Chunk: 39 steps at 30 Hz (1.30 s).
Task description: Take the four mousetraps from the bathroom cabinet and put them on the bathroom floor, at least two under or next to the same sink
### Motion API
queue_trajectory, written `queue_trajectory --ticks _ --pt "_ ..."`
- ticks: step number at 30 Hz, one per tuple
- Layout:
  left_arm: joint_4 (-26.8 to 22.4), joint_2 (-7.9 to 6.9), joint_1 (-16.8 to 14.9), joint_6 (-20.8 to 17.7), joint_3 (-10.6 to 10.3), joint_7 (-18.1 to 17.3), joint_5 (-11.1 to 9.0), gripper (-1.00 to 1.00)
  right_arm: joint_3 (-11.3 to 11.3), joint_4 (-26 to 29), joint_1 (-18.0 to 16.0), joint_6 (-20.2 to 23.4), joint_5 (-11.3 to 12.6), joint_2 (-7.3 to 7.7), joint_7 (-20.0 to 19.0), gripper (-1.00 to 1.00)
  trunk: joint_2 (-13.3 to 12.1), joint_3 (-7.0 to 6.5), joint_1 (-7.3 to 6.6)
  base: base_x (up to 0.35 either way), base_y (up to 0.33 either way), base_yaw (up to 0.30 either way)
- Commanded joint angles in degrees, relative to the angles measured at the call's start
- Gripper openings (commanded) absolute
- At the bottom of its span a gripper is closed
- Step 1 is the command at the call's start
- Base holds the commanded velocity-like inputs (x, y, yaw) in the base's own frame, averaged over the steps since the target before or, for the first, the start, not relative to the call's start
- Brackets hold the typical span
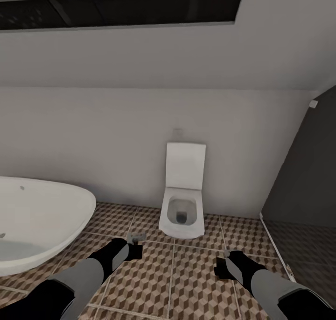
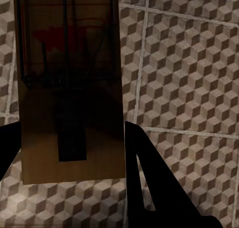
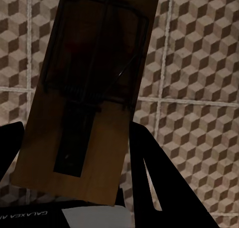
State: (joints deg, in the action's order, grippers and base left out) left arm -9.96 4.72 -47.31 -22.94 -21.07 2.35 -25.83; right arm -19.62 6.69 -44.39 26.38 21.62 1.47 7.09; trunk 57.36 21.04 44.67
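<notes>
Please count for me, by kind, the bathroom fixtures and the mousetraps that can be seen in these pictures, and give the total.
White oval bathtub: 1
White toilet with raised lid: 1
Flat tan-brown wooden mousetraps with dark metal parts: 2, one in the left gripper's jaws, one in the right gripper's jaws
Total: 4

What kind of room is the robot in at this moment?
A bathroom, quite clearly: a white toilet stands against the wall, a white oval bathtub is beside it, and the floor has cube-pattern tiles.

Matt tan wood mousetrap (image 2: 72, 113) w/ dark metal wire, patterned tile floor (image 1: 186, 273), glossy white bathtub (image 1: 42, 217) & toilet (image 1: 183, 203)
</notes>
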Motion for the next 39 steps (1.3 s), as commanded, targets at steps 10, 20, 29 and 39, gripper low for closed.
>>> queue_trajectory --ticks 10,20,29,39 --pt "-0.3 0.18 -0.1 -0.5 -0.6 0.3 -0.2 -1.00 -0.3 1.1 -0.2 0.3 0.9 0.84 0.4 -1.00 0.0 1.01 0.00 0.000 0.000 0.000" --pt "-0.3 2.19 -0.1 -0.6 -0.6 0.8 -0.2 -1.00 -0.3 1.6 -0.2 0.3 0.9 1.14 0.4 -1.00 0.0 1.95 0.00 0.000 0.000 0.000" --pt "-0.3 2.23 -0.1 -0.6 -0.7 0.5 -0.3 -1.00 -0.3 1.7 -0.2 0.3 0.9 1.17 0.4 -1.00 0.0 2.79 0.00 0.000 0.000 0.000" --pt "-0.3 2.09 -0.1 -0.6 -0.6 0.3 -0.3 -1.00 -0.3 1.7 -0.2 0.3 1.0 1.14 0.4 -1.00 0.0 3.73 0.00 0.000 0.000 0.000"
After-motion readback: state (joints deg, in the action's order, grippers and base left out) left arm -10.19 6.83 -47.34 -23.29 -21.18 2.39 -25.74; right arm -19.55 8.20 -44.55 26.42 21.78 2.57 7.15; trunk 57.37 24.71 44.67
